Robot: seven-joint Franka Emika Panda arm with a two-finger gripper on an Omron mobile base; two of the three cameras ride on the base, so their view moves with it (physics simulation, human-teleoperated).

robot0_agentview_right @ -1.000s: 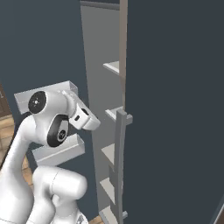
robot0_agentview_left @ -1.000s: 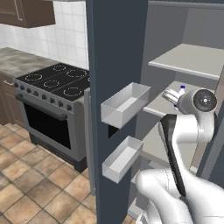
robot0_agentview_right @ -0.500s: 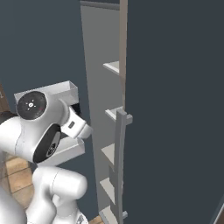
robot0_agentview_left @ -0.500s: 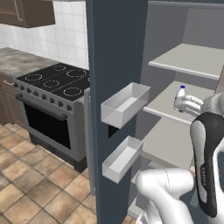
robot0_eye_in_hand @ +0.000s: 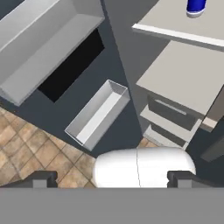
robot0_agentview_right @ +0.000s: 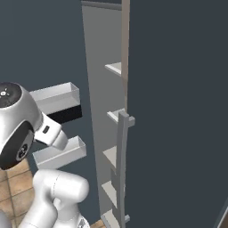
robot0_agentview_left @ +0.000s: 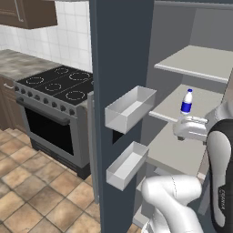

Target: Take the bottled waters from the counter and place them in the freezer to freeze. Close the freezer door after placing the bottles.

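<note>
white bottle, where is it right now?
Left base view: the white bottle stands upright on a middle freezer shelf, near its front edge, right of the upper door bin.

The arm has swung right, uncovering the white bottle (robot0_agentview_left: 186,102) on the shelf (robot0_agentview_left: 193,102).

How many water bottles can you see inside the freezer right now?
1. A white bottle with a dark-blue label stands upright on the freezer's middle shelf, just beyond the robot's hand. The arm blocks part of the shelves, so a second bottle may be hidden.
</note>
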